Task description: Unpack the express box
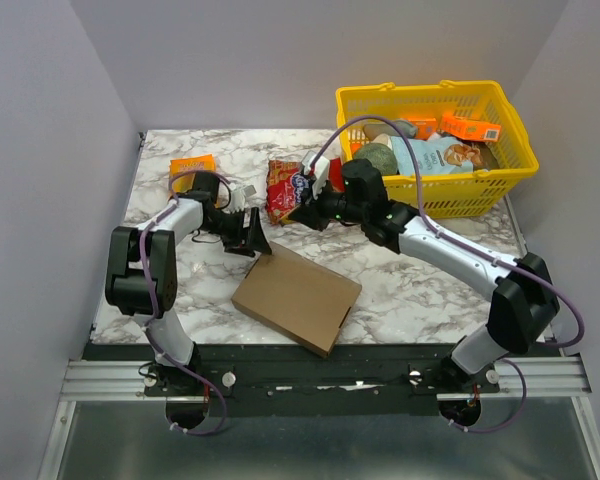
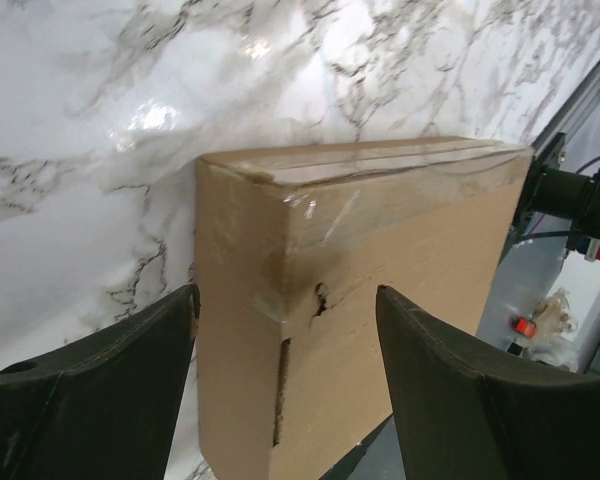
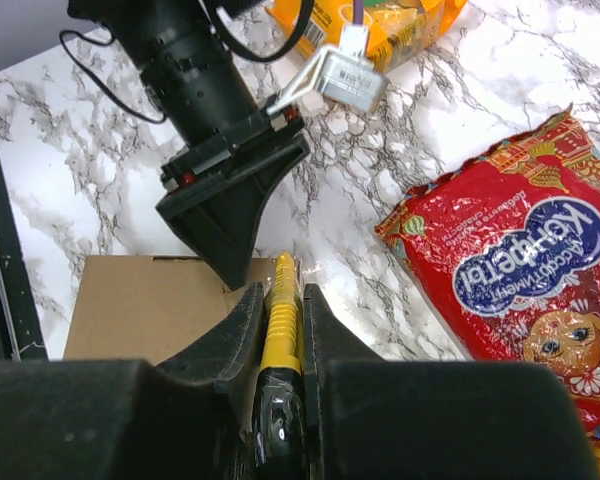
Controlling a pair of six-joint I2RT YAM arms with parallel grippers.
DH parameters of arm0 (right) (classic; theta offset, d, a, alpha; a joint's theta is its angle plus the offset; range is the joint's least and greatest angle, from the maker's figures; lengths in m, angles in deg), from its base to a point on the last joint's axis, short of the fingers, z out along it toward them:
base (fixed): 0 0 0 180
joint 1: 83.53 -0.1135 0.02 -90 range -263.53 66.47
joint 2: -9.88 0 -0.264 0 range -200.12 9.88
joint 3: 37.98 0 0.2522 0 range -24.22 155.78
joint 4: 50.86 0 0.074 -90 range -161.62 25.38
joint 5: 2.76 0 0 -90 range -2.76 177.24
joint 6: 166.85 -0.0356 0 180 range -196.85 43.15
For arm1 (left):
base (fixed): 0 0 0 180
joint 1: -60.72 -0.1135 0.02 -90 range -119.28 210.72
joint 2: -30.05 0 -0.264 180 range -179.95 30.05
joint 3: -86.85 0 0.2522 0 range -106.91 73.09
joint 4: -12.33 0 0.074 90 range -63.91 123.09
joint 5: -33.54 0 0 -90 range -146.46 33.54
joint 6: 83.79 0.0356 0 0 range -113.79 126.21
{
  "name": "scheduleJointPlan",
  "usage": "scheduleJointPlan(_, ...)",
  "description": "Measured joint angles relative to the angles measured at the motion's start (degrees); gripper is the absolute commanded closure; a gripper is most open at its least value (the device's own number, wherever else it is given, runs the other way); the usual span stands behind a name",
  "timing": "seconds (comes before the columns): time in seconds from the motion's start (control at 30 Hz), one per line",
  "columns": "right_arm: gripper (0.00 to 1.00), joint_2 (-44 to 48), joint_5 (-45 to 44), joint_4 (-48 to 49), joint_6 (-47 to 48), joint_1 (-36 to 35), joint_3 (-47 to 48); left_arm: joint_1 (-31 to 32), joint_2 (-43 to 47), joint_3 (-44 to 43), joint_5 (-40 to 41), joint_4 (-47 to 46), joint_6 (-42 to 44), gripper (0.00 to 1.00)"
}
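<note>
The express box (image 1: 295, 295) is a flat brown cardboard box with clear tape on it, lying closed near the table's front middle. My left gripper (image 2: 285, 295) is open and is at a corner of the express box (image 2: 360, 300), one finger over the box and the other off its side. In the top view the left gripper (image 1: 253, 238) sits at the box's far left corner. My right gripper (image 3: 280, 290) is shut on a yellow and black tool (image 3: 282, 320). The tool's yellow tip points at the far edge of the express box (image 3: 145, 305), just beside the left gripper (image 3: 235, 215). In the top view the right gripper (image 1: 310, 210) hangs just beyond the box.
A red snack bag (image 1: 283, 187) lies on the marble table (image 1: 430, 270) behind the grippers, and it also shows as the red snack bag (image 3: 525, 270) in the right wrist view. A yellow basket (image 1: 510, 150) with several items stands at the back right. An orange packet (image 1: 192, 164) lies at the back left.
</note>
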Motion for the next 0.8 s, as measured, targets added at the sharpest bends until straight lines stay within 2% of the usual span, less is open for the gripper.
scheduleJointPlan(0.2, 1.00, -0.74, 0.00, 1.62, -0.92, -0.04, -0.92, 0.00, -1.40, 4.37, 3.56, -1.09, -2.03, 0.24)
scheduleJointPlan(0.8, 1.00, -10.71, -5.62, 4.42, 0.90, -3.61, 1.77, -0.33, -2.91, 4.22, 2.75, -0.83, -3.58, 0.25)
